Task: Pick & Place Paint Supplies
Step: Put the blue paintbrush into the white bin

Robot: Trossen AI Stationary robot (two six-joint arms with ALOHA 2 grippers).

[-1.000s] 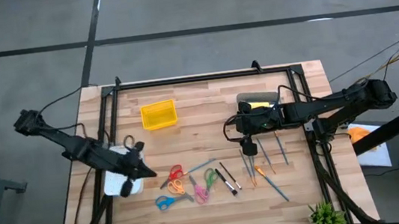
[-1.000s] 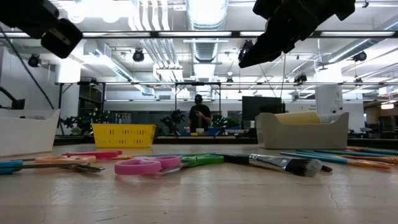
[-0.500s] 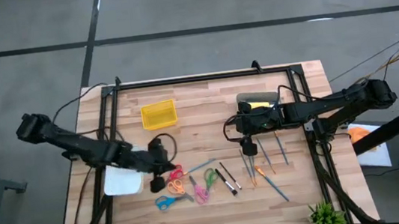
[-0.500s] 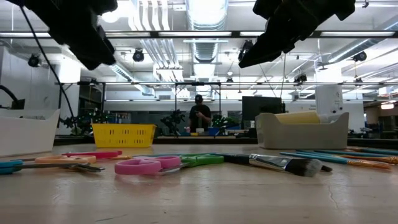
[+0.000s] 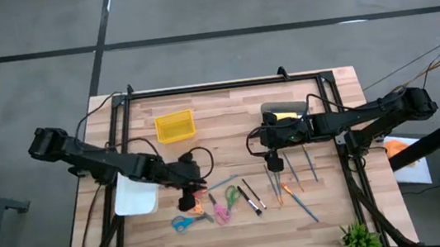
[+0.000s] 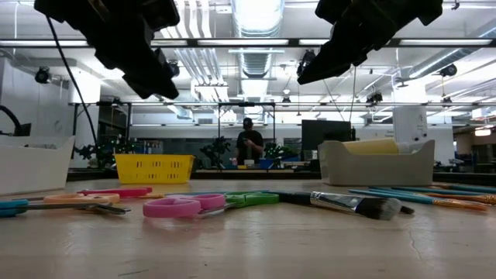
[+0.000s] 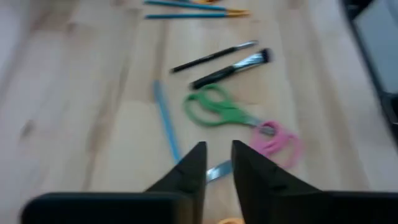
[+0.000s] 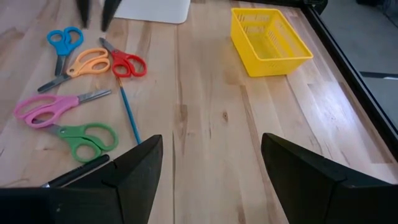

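The paint supplies lie loose on the wooden table. A black-handled brush (image 5: 251, 191) and a black pen (image 7: 214, 55) sit at the middle, with teal, grey and orange sticks (image 5: 296, 191) to their right. A thin blue stick (image 7: 166, 122) lies beside green scissors (image 7: 217, 109). My left gripper (image 5: 187, 200) hovers open by a narrow gap (image 7: 218, 158) above the scissors pile and touches nothing. My right gripper (image 5: 275, 165) hangs partly open (image 8: 211, 155) above the sticks' far ends, empty.
Red (image 8: 129, 64), orange (image 8: 87, 62), blue (image 8: 64, 40) and pink scissors (image 8: 46, 107) lie among the supplies. A yellow basket (image 5: 175, 126) stands at the back, just left of centre, a white bin (image 5: 135, 200) at the left edge and a grey bin (image 5: 283, 110) holding something yellow under the right arm. Bare wood lies between basket and grey bin.
My left gripper has swung from above the white bin toward the table's right, sinking a little, and now stands over the scissors. The right arm has kept still, and nothing on the table has moved.
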